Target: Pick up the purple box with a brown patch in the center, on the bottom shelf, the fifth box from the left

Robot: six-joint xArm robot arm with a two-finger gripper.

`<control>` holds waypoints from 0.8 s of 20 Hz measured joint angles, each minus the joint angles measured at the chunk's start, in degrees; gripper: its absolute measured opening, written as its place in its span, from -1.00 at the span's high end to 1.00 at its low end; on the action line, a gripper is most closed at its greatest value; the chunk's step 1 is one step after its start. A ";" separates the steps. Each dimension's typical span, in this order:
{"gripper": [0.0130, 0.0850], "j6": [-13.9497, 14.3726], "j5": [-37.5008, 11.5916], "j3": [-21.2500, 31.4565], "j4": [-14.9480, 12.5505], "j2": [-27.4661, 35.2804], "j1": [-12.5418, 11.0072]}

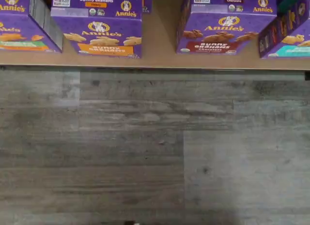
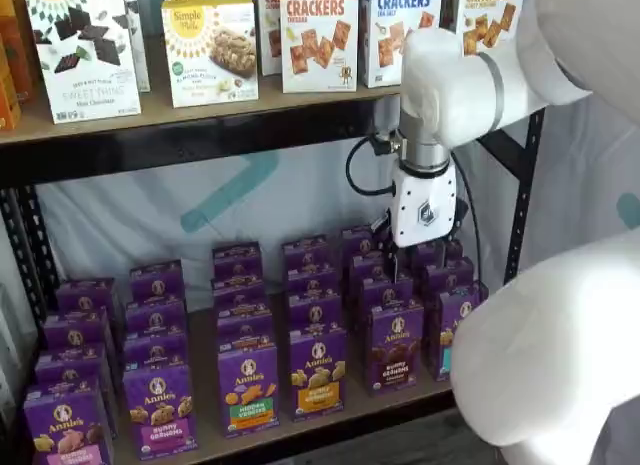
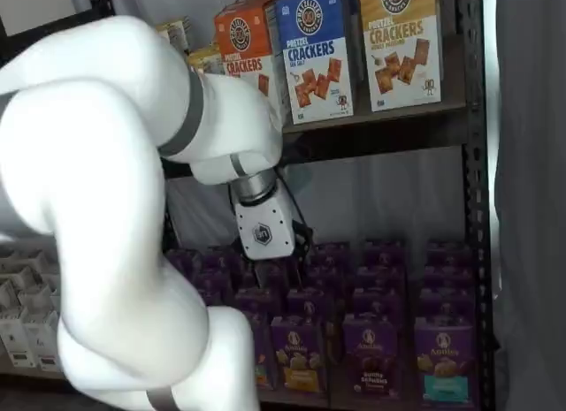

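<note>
Fingers: mine hang black below my white gripper (image 2: 401, 253) body, dark against the cartons behind; they are apart. In a shelf view they show as two separate thin fingers under the body (image 3: 265, 268).

Purple box: front carton with the dark brown centre patch (image 2: 393, 346), also seen from the front (image 3: 372, 355) and from above in the wrist view (image 1: 220, 29). It stands at the front edge of the bottom shelf (image 2: 350, 415).

Position relative to me: below my gripper and nearer the shelf's front edge; not touched.

Orientation: upright, long axis vertical, printed face turned outward to the shelf front.

Neighbours: carton with orange-yellow centre (image 2: 318, 371) on one side, a bare strip of board between the two in the wrist view; carton with teal band (image 3: 445, 360) on the other, close beside.

Edges: black metal frame runs along the shelf front; a black upright post (image 3: 478, 199) stands past the teal-band row. Grey plank floor (image 1: 155, 147) lies in front of the shelf edge.

Open room: free air above the carton rows up to the upper shelf (image 2: 200, 135).

Counts: six front cartons across the bottom shelf; four show in the wrist view; each row runs several deep, exact depth unclear. Three cracker boxes (image 3: 314, 53) above.
</note>
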 joint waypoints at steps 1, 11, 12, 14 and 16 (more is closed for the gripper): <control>-1.00 -0.04 -1.17 0.06 -0.07 1.00 -0.17; -1.00 -0.94 -10.99 -0.52 0.46 10.86 -1.27; -1.00 -1.06 -11.59 -0.58 0.41 11.58 -1.48; -1.00 -1.41 -13.34 -0.46 0.36 12.98 -1.96; -1.00 -1.73 -15.04 -0.29 0.32 14.34 -2.38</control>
